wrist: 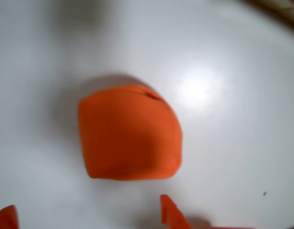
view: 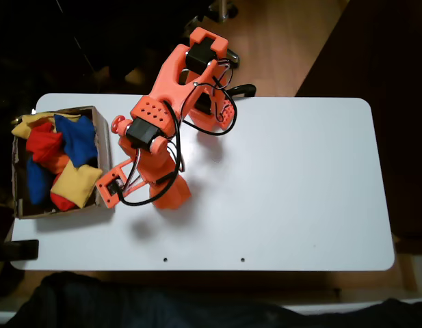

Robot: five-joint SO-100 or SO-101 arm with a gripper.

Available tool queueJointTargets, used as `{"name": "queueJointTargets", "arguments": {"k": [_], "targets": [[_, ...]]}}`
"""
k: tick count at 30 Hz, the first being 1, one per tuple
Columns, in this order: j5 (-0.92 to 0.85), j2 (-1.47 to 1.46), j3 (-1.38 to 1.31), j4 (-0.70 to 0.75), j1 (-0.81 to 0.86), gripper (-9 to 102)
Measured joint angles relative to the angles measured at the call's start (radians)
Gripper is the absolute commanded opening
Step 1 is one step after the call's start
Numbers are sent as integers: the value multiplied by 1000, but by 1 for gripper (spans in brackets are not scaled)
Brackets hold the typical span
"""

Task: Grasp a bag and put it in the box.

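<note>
Fixed view, looking down: white table [view: 299, 191] with rounded corners, orange arm [view: 171, 116] folded over its left half, black cables looping around the joints. At the table's left edge, the brown cardboard box [view: 101, 147], packed with yellow bags [view: 75, 183], blue bags [view: 77, 137] and red bags [view: 43, 142], an orange patch showing among them. Lower end of the arm low over the table just right of the box wall. Wrist view, somewhat blurred: orange bag [wrist: 130, 133] lying on the bare white tabletop, lumpy and roughly square, a small crease near its upper right corner, soft shadow behind it. Gripper [wrist: 89, 214] spread wide, two orange fingertips [wrist: 171, 214] poking up from the bottom edge, both short of the bag and touching nothing.
</note>
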Motion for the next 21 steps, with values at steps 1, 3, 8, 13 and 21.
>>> {"name": "queueJointTargets", "arguments": {"k": [1,3,8,13,21], "targets": [[2,0,5,-5,3,65],[-9,0,17,-2,9,68],[-44,0,49,0,15,71],[-92,3,78,0,15,71],[-149,21,91,14,32,76]]}}
